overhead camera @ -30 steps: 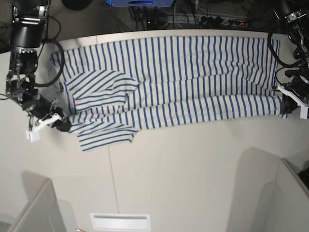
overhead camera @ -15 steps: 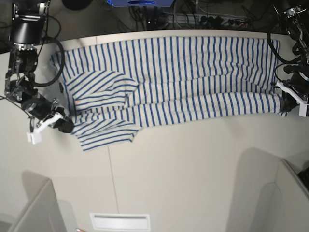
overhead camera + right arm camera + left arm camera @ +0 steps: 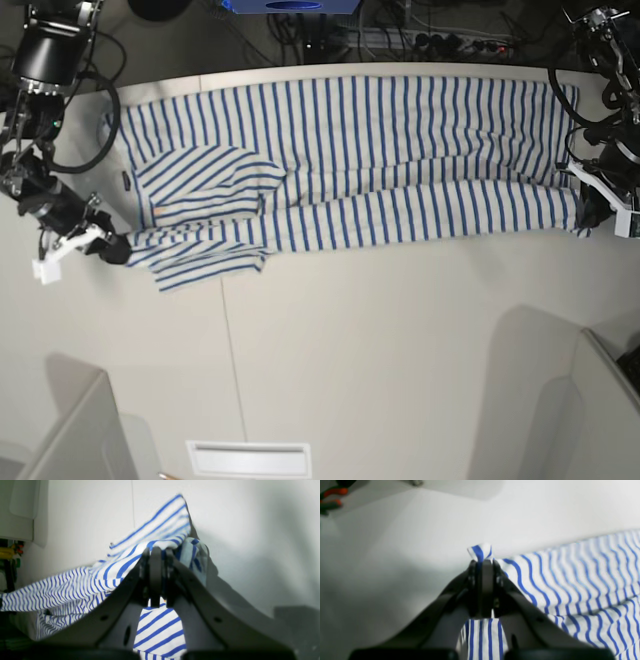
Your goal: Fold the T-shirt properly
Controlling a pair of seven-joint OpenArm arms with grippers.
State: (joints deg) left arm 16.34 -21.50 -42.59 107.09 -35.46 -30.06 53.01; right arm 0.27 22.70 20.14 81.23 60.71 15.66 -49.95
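No text, label or number is readable anywhere.

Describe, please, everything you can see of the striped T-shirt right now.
The T-shirt is white cotton-like cloth with thin blue stripes, spread lengthwise along the table's far side, its near edge doubled over. One sleeve lies folded on the body, bearing a small orange mark. The right gripper and left gripper each pinch one end of it shut.

White, blue-striped T-shirt [image 3: 380, 150]
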